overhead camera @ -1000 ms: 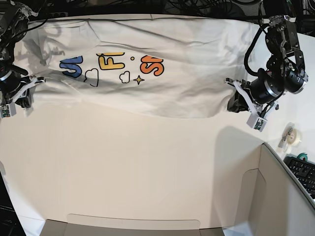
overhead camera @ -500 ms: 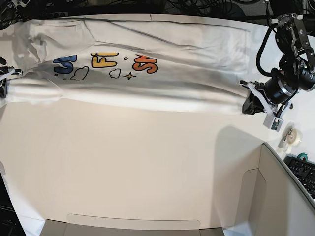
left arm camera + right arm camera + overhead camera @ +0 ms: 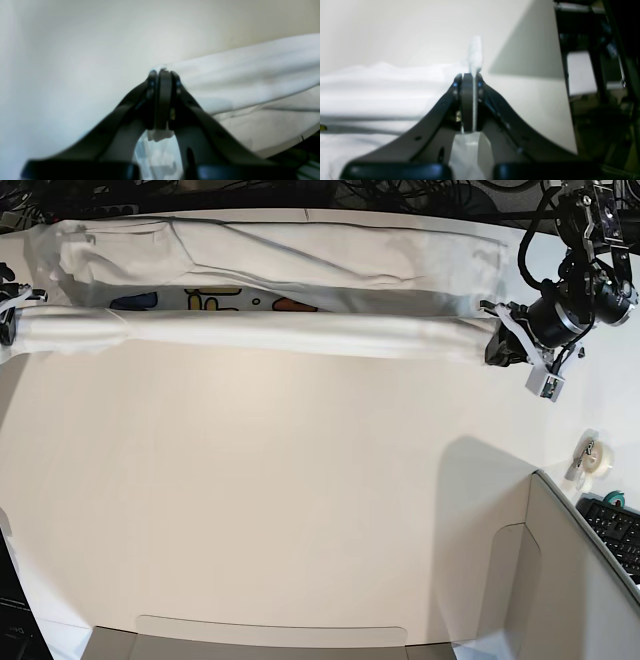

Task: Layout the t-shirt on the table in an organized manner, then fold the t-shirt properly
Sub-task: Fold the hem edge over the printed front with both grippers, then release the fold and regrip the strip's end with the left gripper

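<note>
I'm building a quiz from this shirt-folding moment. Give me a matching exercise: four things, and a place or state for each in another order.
Things:
1. t-shirt
2. left gripper
3. tape roll
4. keyboard

Places or states:
A. beside the grey panel, near the roll
B. shut on the shirt's edge
C. stretched along the table's far edge
D. white ring, alone on the table

Pairs: 1-C, 2-B, 3-D, 4-A
</note>
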### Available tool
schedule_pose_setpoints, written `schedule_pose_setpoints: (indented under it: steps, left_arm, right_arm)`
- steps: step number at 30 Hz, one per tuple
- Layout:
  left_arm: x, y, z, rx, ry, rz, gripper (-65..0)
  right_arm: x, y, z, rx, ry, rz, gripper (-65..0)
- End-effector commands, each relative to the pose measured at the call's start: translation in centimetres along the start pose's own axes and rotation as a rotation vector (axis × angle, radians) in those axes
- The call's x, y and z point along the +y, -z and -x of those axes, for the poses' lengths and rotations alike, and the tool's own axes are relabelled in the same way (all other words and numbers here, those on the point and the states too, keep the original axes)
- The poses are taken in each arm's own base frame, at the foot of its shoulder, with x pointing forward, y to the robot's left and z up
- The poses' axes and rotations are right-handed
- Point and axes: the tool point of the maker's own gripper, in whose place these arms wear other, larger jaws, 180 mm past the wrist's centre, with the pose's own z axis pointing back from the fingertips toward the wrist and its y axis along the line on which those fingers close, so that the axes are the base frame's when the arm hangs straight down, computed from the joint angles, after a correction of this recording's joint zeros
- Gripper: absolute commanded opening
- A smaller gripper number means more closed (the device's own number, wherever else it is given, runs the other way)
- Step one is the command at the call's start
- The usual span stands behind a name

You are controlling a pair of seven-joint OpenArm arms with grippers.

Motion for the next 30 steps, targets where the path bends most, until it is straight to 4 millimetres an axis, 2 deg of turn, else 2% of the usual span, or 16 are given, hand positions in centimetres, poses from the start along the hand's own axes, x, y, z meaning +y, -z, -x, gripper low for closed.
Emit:
schedule_pose_setpoints:
  steps: [1,9,13,16,19,21,22,27,28,30]
  left_arm:
    - [0.5,-0.5,-0.3,-0.012,0.019,-0.023,-65.0]
    - [0.1,-0.4,1.9,0.047,0.005,-0.012,-65.0]
    - [0.1,-0.3,2.5,0.064,0.000,-0.011,-65.0]
    - [0.3,-0.3,2.7,0.073,0.005,-0.024,-64.9]
    - [1.1,-0.5,3.9,0.112,0.020,-0.069,-64.8]
    - [1.5,-0.5,4.1,0.123,0.032,-0.095,-62.9]
    - [1.6,-0.5,4.4,0.133,0.034,-0.106,-60.0]
    - [1.5,-0.7,5.8,0.169,0.027,-0.103,-39.8]
    - [1.5,-0.7,5.8,0.168,0.025,-0.102,-37.6]
    - [1.5,-0.7,5.7,0.163,0.026,-0.102,-38.2]
  right_arm:
    - [-1.0,-0.7,-0.6,-0.018,-0.023,0.034,-65.0]
    - [0.3,-1.3,4.7,0.101,0.053,0.017,-65.0]
    - [1.3,-1.0,6.3,0.130,0.096,0.005,-65.0]
    - [1.1,-0.7,7.2,0.162,0.105,0.039,-65.0]
    - [0.6,-0.5,7.5,0.182,0.098,0.077,-65.0]
    - [0.6,-0.4,7.6,0.188,0.093,0.081,-60.8]
    - [0.9,-0.3,7.6,0.192,0.086,0.074,-56.8]
    - [1.8,0.2,7.3,0.193,0.066,0.045,-40.4]
    - [1.8,0.2,7.3,0.193,0.066,0.045,-38.4]
    - [1.6,0.1,7.2,0.187,0.070,0.049,-36.7]
